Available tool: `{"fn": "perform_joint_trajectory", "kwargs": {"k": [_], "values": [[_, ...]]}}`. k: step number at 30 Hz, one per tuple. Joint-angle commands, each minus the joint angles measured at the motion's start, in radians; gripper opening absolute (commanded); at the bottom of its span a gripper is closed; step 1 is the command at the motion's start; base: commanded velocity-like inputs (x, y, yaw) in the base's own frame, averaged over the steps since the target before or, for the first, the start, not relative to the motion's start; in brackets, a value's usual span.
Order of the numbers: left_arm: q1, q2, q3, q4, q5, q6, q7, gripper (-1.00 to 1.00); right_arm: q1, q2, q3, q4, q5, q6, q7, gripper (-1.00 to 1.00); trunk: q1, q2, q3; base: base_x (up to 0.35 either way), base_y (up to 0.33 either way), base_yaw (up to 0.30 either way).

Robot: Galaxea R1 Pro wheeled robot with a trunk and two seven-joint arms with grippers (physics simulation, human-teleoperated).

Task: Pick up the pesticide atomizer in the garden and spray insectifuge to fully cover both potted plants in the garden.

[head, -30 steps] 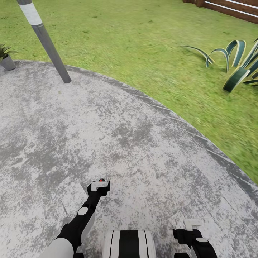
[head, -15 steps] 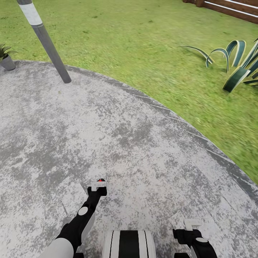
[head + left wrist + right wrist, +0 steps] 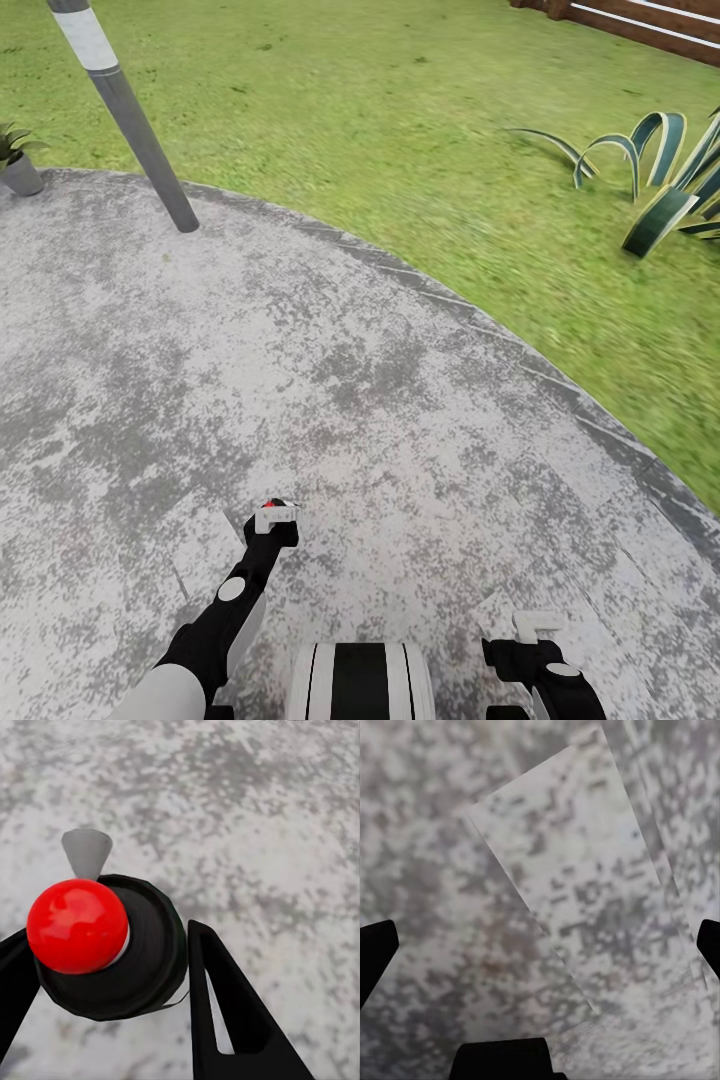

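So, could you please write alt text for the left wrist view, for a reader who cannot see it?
Seen from above, the pesticide atomizer, dark with a round red top, sits between the left gripper's two black fingers. Mottled grey stone patio lies beneath.

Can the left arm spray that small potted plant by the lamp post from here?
Probably not. The left gripper holds the atomizer low near the base; the potted plant sits far across the patio.

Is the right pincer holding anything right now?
No: in the right wrist view the right pincer stands wide open over bare stone patio, with nothing between its fingertips.
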Motion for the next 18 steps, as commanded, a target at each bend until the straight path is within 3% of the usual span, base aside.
{"fn": "perform_joint_trajectory", "kwargs": {"k": [1,6,18], "values": [[0.0,0.0,-0.002,0.001,0.004,-0.003,0.0,-1.0,0.0,0.0,0.0,-0.001,0.009,0.006,0.001,1.0,0.0,0.0,0.0,0.0,0.0,0.0],[0.0,0.0,-0.002,0.001,0.004,-0.003,0.0,-1.0,0.0,0.0,0.0,-0.001,0.009,0.006,0.001,1.0,0.0,0.0,0.0,0.0,0.0,0.0],[0.0,0.0,-0.002,-0.002,0.004,-0.003,0.0,-1.0,0.0,0.0,0.002,-0.001,0.009,0.006,0.0,1.0,-0.006,0.003,0.046,0.0,0.0,0.0]]}}
